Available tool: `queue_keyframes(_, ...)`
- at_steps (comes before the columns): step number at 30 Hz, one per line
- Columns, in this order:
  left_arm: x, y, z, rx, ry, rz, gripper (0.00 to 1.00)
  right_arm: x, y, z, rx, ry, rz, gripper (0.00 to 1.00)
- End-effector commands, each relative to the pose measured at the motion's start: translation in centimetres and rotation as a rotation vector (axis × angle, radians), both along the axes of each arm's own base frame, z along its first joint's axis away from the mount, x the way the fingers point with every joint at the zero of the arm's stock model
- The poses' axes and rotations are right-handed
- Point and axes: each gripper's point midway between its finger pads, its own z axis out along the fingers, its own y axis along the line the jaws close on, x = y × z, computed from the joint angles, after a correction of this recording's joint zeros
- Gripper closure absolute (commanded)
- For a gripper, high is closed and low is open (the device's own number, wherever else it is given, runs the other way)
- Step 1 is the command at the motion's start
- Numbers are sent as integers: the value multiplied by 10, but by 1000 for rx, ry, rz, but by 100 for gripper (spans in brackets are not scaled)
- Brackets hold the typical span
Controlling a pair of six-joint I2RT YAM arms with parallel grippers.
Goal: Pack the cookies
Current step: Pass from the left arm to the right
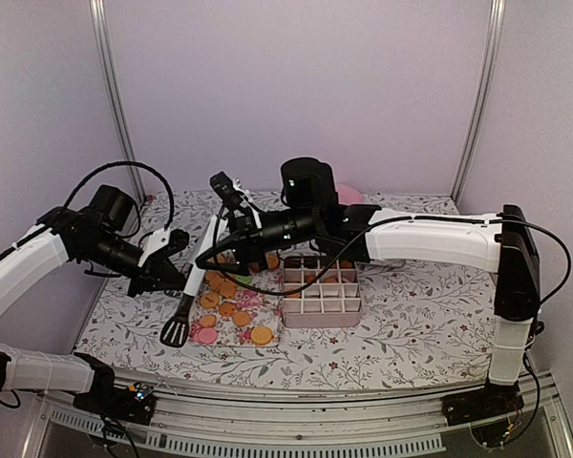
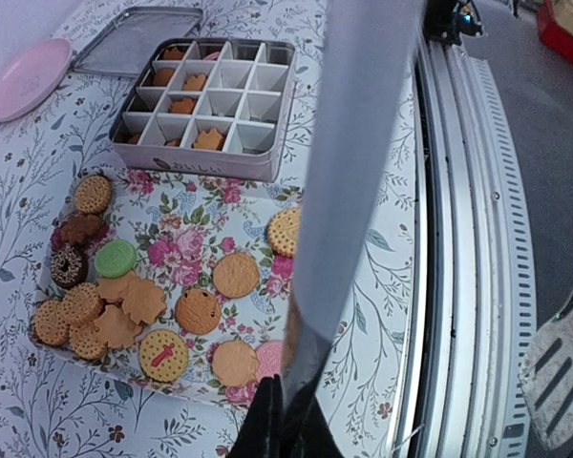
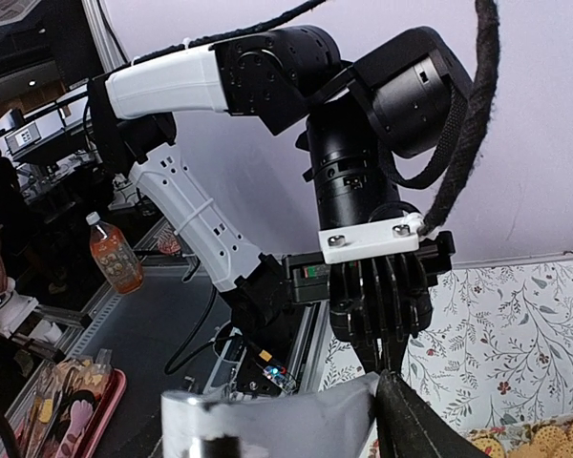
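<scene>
Cookies (image 2: 199,311) lie scattered on a floral mat (image 2: 186,239) just beside a divided tin (image 2: 210,164), and a few more sit in its compartments. The left gripper (image 2: 279,420) is clenched on the handle of a spatula (image 2: 353,172). The right gripper (image 1: 227,253) hovers by that handle; whether its claw grips cannot be told.

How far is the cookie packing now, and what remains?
Done: several cells of the divided tin hold orange cookies. In hand: the left gripper is shut on a spatula, its head bare; the right gripper is at the handle's top, grip unclear. Left: over a dozen cookies on the floral mat, many cells empty.
</scene>
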Motion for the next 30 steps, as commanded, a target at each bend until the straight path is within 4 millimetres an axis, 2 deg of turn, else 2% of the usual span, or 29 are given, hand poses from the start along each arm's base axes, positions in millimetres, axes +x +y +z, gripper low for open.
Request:
queue_keyframes(1,-4,-6,3,-19,-1,-37,100,-16,5,-19,-77,44,76,43)
queue_keyframes(8,-5,-3,-5,17,20,-42,100,-19,4,-26,-125,17,82,46)
queue_keyframes(12,-4,-2,-4,24,12,-38,100,-18,2,-30,-144,9,76,53)
queue_keyframes(17,-1,-3,1,16,8,-36,100,-23,5,-40,-163,31,94,48)
queue_keyframes(25,2,-4,3,13,6,-31,100,-27,9,-42,-153,47,109,47)
queue_keyframes(27,4,-4,5,12,-2,-22,100,-26,10,-44,-156,51,105,50)
queue_keyframes(29,8,-4,4,16,-12,-6,100,-19,11,-46,-166,42,58,57)
queue_keyframes(30,12,-3,4,20,-26,7,94,-15,12,-49,-175,38,28,62)
